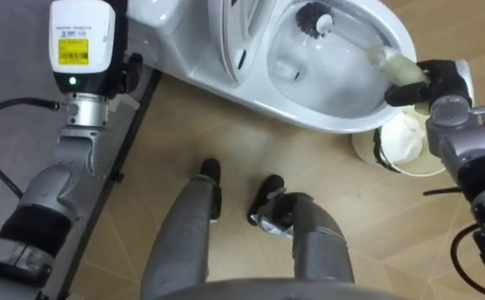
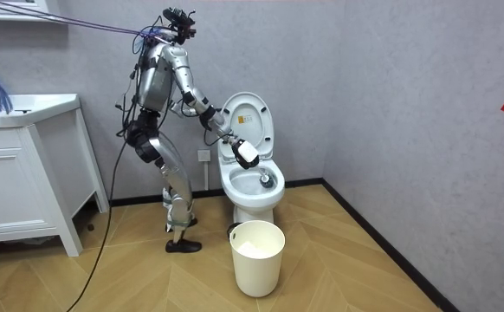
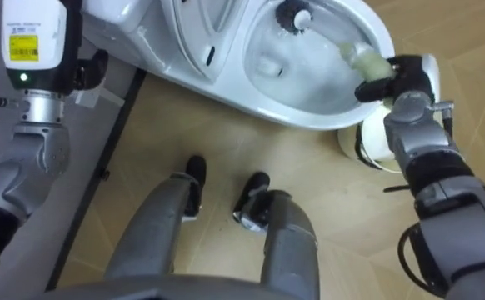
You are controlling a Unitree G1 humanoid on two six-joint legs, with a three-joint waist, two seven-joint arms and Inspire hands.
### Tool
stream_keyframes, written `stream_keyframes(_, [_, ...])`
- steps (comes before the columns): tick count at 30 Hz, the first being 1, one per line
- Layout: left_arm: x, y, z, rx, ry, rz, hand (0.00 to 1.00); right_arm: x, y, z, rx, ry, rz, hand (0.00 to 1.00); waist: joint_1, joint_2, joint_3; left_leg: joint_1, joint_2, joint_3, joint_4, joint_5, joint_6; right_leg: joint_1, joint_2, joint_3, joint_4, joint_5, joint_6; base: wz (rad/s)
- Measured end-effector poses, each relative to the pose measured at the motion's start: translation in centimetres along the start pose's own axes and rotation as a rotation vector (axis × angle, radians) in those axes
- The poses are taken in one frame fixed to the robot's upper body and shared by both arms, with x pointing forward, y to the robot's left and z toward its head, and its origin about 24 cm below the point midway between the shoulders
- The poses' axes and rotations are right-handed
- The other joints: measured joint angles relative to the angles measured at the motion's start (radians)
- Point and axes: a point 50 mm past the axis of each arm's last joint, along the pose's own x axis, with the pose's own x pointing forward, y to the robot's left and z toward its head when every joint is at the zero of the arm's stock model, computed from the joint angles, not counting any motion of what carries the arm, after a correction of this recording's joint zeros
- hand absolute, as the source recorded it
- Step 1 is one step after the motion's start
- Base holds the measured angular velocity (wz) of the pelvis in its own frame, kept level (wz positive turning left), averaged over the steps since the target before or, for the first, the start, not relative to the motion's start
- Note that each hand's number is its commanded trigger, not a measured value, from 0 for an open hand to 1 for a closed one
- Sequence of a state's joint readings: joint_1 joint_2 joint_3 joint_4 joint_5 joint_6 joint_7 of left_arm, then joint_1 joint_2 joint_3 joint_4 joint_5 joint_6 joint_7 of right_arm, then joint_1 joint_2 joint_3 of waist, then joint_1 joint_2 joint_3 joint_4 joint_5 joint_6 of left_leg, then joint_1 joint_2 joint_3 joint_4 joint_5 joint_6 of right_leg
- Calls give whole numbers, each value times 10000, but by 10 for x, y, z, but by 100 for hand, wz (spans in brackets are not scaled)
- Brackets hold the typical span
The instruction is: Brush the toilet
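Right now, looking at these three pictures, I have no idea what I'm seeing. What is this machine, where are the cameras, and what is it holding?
This is a humanoid robot on two legs, with two arms ending in fingered hands. It stands beside a toilet. Two of the pictures come from a pair of cameras in its head, looking down past its own legs. The third comes from a camera standing in the room. The right hand has its fingers curled round the pale handle of a toilet brush, whose dark head is down in the bowl. The left hand is up by the back of the toilet. A white bin stands on the wooden floor by the front of the bowl.
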State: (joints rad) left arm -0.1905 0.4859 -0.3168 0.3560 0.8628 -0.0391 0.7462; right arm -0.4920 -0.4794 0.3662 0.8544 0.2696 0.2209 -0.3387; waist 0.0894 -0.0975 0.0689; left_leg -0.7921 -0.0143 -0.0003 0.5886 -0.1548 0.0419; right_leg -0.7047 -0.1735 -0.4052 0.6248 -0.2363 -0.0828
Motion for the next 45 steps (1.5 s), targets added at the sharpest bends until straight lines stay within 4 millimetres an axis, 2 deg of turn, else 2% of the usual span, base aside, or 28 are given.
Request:
stream_keyframes(3, [2, -2, -1, 103, 87, -395, 0, 0, -1, 5, -1154, -491, -146, 100, 24, 54, 31, -25, -41, -10, 2, 2, 28, -35, -22, 22, 0, 18, 32, 0])
stream_keyframes(5, [5, -3, 1, 150, 100, -643, 0, 0, 2, 15, -2574, -1156, -207, 100, 65, 212, 110, 29, -50, -9, -20, 6, 40, 39, -17, -1, -61, 39, 63, -2])
stream_keyframes(7, [6, -6, 4, 124, 37, -867, 0, -1, 9, 17, -3814, -1579, -113, 100, 268, 328, 113, 134, -6, 19, -29, -16, 57, 133, 35, 33, -121, 77, 62, -6])
stream_keyframes(9, [8, -11, 14, -88, -87, -1107, 0, -5, 23, 19, -5819, -2268, 173, 100, 461, 683, 94, 197, -2, -55, -25, -46, 38, 269, 77, -35, -195, 80, 74, 5])
stream_keyframes(10, [9, -12, 18, -175, -172, -1146, 0, -6, 25, 19, -6449, -2450, 211, 100, 556, 759, 92, 197, 2, -55, -28, -46, 38, 261, 80, -29, -197, 79, 75, 0])
stream_keyframes(12, [9, -15, 29, -461, -506, -1274, 0, -9, 34, 22, -8368, -2991, 163, 100, 840, 938, 59, 252, 16, -1, -65, -56, 20, 250, 84, 22, -178, 65, 40, -10])
stream_keyframes(14, [7, -16, 33, -615, -526, -1275, 0, -12, 39, 28, -9038, -3258, 137, 100, 997, 981, 38, 378, 28, 143, -102, -88, -28, 334, 152, 108, -223, 56, 18, -11])
stream_keyframes(16, [7, -16, 36, -720, -531, -1254, 0, -13, 40, 31, -9915, -3449, 75, 100, 1054, 1118, 13, 527, 88, 113, -96, -101, -52, 544, 243, 30, -388, 71, -11, -1])
stream_keyframes(17, [5, -18, 38, -809, -488, -1307, 0, -15, 43, 31, -10456, -3563, 81, 100, 1095, 1244, -25, 648, 133, 86, -116, -123, -86, 740, 324, -10, -511, 83, -17, 0])
stream_keyframes(21, [-5, -24, 47, -1274, -282, -1503, 0, -29, 62, 38, -11907, -4084, 207, 100, 1095, 1515, -198, 1086, 198, 64, -443, -134, -151, 1215, 458, -96, -881, 118, -28, 0])
stream_keyframes(25, [-7, -25, 53, -1614, -403, -1448, 0, -46, 76, 45, -13008, -4790, 277, 100, 1077, 1524, -244, 1336, 268, 55, -582, -129, -212, 1492, 595, -86, -1098, 135, -55, -1])
stream_keyframes(26, [-9, -24, 54, -1688, -455, -1412, 0, -53, 82, 46, -13403, -5077, 279, 100, 1078, 1517, -329, 1327, 324, 51, -587, -156, -254, 1527, 674, -86, -1162, 172, -79, -7])
stream_keyframes(27, [-10, -22, 55, -1757, -502, -1332, 0, -60, 86, 47, -13722, -5306, 328, 100, 1078, 1511, -373, 1330, 381, 41, -620, -159, -271, 1588, 762, -110, -1316, 232, -105, -6])
stream_keyframes(28, [-10, -22, 56, -1820, -544, -1290, 0, -63, 88, 48, -13830, -5373, 341, 100, 1080, 1511, -375, 1360, 393, 14, -641, -162, -289, 1630, 798, -113, -1371, 253, -111, 0])
stream_keyframes(33, [-12, -17, 51, -1921, -845, -903, 0, -84, 98, 54, -14507, -5885, 677, 100, 1097, 1324, -508, 1420, 421, -52, -727, -103, -394, 1658, 889, -100, -1532, 285, -162, 0])
stream_keyframes(36, [-14, -17, 52, -2043, -974, -845, 0, -87, 97, 53, -14534, -5798, 890, 100, 1095, 1193, -581, 1414, 422, -93, -727, -99, -400, 1687, 889, -162, -1616, 290, -170, 2])
stream_keyframes(40, [-16, -16, 48, -2039, -1128, -799, 0, -87, 93, 52, -14624, -5758, 851, 100, 1094, 1113, -566, 1395, 391, -147, -755, -99, -397, 1732, 868, -217, -1613, 284, -157, 6])
stream_keyframes(45, [-17, -10, 35, -1557, -1443, -815, 0, -85, 92, 57, -14517, -5996, 927, 100, 1111, 793, -547, 1392, 381, -163, -780, -101, -397, 1688, 854, -214, -1578, 263, -146, 0])
